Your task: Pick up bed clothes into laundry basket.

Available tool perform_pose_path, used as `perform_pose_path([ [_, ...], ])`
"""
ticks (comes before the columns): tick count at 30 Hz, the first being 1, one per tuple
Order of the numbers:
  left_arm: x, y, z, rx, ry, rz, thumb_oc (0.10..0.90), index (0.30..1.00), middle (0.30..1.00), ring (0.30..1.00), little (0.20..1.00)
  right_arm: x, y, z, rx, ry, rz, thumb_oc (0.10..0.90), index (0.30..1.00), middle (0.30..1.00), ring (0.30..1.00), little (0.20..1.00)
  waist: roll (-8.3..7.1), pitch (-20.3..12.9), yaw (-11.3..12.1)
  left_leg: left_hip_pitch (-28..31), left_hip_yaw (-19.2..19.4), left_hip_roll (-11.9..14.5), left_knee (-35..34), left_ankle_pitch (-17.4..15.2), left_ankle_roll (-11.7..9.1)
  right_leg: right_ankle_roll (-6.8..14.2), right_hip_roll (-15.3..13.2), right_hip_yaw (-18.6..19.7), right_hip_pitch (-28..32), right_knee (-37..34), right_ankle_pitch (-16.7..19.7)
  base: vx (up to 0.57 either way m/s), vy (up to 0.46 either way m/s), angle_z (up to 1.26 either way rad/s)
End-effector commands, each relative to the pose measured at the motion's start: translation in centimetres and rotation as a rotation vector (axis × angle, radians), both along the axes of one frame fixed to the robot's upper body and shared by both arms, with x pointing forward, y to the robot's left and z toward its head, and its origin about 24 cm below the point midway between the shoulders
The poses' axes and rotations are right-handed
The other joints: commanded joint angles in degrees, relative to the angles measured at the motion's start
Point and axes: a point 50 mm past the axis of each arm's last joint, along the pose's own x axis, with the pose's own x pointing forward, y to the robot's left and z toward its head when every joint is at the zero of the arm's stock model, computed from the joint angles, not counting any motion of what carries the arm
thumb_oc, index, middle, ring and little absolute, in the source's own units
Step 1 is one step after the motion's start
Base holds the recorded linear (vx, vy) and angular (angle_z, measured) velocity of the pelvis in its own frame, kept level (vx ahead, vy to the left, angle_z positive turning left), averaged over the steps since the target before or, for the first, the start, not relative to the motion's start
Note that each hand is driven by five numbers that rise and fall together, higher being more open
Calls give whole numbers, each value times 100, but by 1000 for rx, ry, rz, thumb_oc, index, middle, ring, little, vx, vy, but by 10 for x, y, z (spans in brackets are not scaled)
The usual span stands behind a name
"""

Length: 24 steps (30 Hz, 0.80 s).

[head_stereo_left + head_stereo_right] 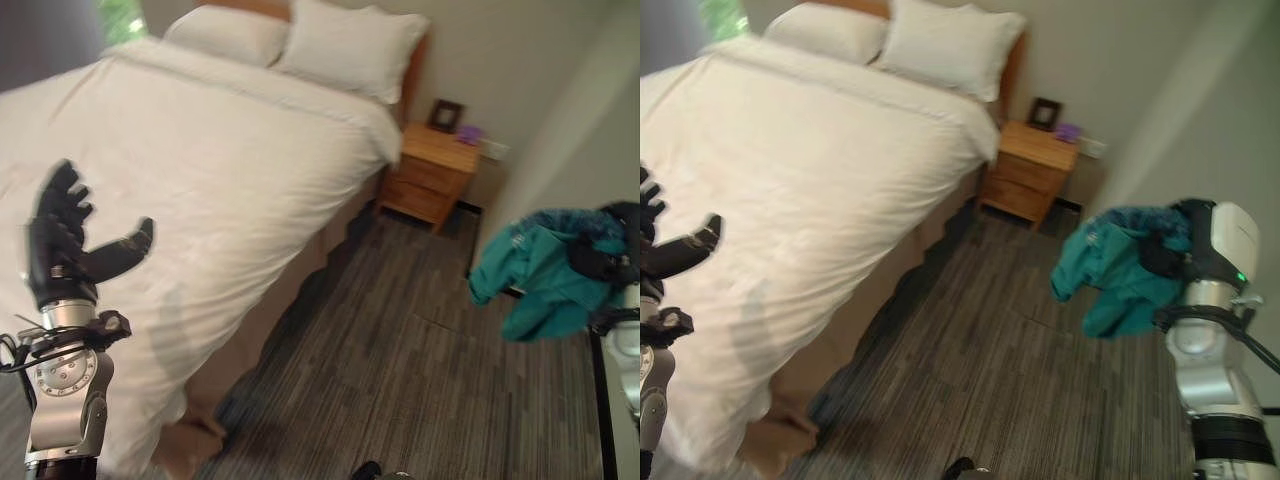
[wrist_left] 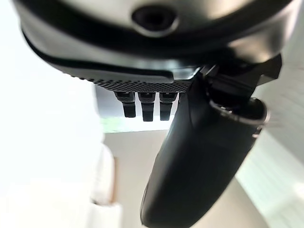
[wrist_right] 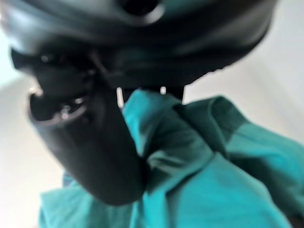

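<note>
A teal garment [image 1: 535, 270] hangs in the air at the right, above the floor, bunched in my right hand [image 1: 1180, 250]. The right wrist view shows the thumb [image 3: 90, 156] and fingers curled into the teal cloth [image 3: 209, 175]. My left hand [image 1: 70, 245] is raised over the near side of the bed at the left, fingers straight and thumb spread, holding nothing. In the left wrist view its thumb [image 2: 194, 156] and fingers [image 2: 147, 107] stand apart with nothing between them.
A large bed [image 1: 200, 170] with a white duvet and two pillows [image 1: 340, 45] fills the left. A wooden nightstand [image 1: 428, 172] stands by the wall beyond it. Grey striped carpet [image 1: 400, 370] runs between the bed and the wall at the right.
</note>
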Motion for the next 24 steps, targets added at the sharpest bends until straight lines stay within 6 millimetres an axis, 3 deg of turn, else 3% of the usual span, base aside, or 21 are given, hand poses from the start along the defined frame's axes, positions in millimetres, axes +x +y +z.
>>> perform_pose_path([
  [1,-15,-64,83,299,-409,-233,800,900,900,900,900,13,38,59,-95,-317,143,400,300,300,300,300,-95,-689,-202,-587,7,214,-609,888,111,1213,-666,53,1211,-865,-28,-41,-169,-79],
  [4,-10,-98,96,269,-514,-333,800,900,900,900,900,11,75,64,-111,-395,275,400,300,300,300,300,89,-707,-665,-490,360,409,-239,984,-9,1120,-410,530,1063,-1020,-404,-56,-274,-78],
  [5,-7,-103,95,247,-519,-353,800,900,900,900,900,8,81,68,-120,-423,293,400,300,300,300,300,107,-675,-769,-553,481,564,139,961,-64,1060,-342,615,1065,-1024,-515,15,-261,-82],
  [6,-3,-109,88,242,-480,-357,800,900,900,900,900,0,91,78,-163,-476,321,400,300,300,300,300,150,-519,-849,-710,287,828,892,927,-196,994,-213,963,1034,-1024,-781,52,-223,-86],
  [7,-1,-110,74,243,-427,-344,800,900,900,900,900,-6,99,82,-208,-498,350,400,300,300,300,300,159,-376,-789,-1011,-462,775,1229,813,-299,994,-128,1367,968,-1024,-912,31,-133,-124],
  [8,-2,-110,74,243,-426,-344,800,900,900,900,900,-6,99,82,-209,-496,350,400,300,300,300,300,163,-391,-790,-1029,-459,777,1249,797,-282,996,-134,1363,957,-1024,-903,57,-15,-116],
  [10,-2,-113,54,238,-351,-342,800,900,900,900,900,-16,105,80,-224,-512,385,400,300,300,300,300,111,-353,-734,-1270,-1519,297,1218,271,-126,1092,-117,1947,792,-1024,-873,77,56,-169],
  [11,-2,-114,54,238,-350,-342,800,900,900,900,900,-16,105,80,-224,-511,384,400,300,300,300,300,109,-363,-729,-1275,-1515,292,1218,268,-121,1095,-121,1949,784,-1024,-870,82,75,-209],
  [12,-1,-121,36,221,-280,-367,800,900,900,900,900,-22,106,76,-256,-503,400,400,300,300,300,300,93,-335,-691,-1391,-2420,-167,1006,36,74,1139,-43,2426,645,-1024,-699,101,73,-159],
  [15,-1,-134,15,192,-199,-410,800,900,900,900,900,-23,106,62,-271,-455,398,400,300,300,300,300,164,-307,-419,-1372,-4465,-1058,313,-237,306,1204,225,3383,440,-1024,-491,146,93,-238],
  [16,0,-137,7,176,-169,-425,800,900,900,900,900,-25,104,59,-281,-438,393,400,300,300,300,300,206,-314,-413,-1277,-4685,-1117,202,-294,338,1196,324,3609,458,-1024,-509,56,45,-285],
  [17,0,-137,7,176,-170,-425,800,900,900,900,900,-25,104,59,-281,-438,392,400,300,300,300,300,192,-311,-405,-1306,-4673,-1130,202,-240,341,1189,311,3619,427,-1024,-466,121,141,-280],
  [18,-1,-143,-13,146,-74,-459,800,900,900,900,900,-32,95,46,-290,-377,362,400,300,300,300,300,276,-401,-648,-1058,-4335,-1028,-176,-254,410,1212,392,3897,428,-1024,-464,78,119,-183],
  [19,-1,-143,-14,145,-72,-462,800,900,900,900,900,-32,95,45,-291,-374,361,400,300,300,300,300,287,-412,-576,-1000,-4268,-1023,-248,-236,409,1213,405,3959,421,-1024,-461,154,190,-184],
  [20,4,-149,-21,161,-30,-490,800,900,900,900,900,-40,84,34,-291,-329,296,400,300,300,300,300,250,-500,-747,-828,-3905,-964,-676,-91,451,1273,413,4139,301,-1024,-347,45,114,-115],
  [23,11,-156,-36,176,44,-502,800,900,900,900,900,-39,84,22,-282,-285,284,400,300,300,300,300,222,-502,-1023,-831,-3442,-985,-679,-237,514,1438,349,4365,32,-1012,-155,-5,98,-105],
  [24,11,-156,-36,176,44,-502,800,900,900,900,900,-39,84,22,-282,-285,284,400,300,300,300,300,221,-509,-1015,-838,-3434,-986,-679,-234,513,1437,350,4374,21,-1012,-152,-180,19,-109],
])
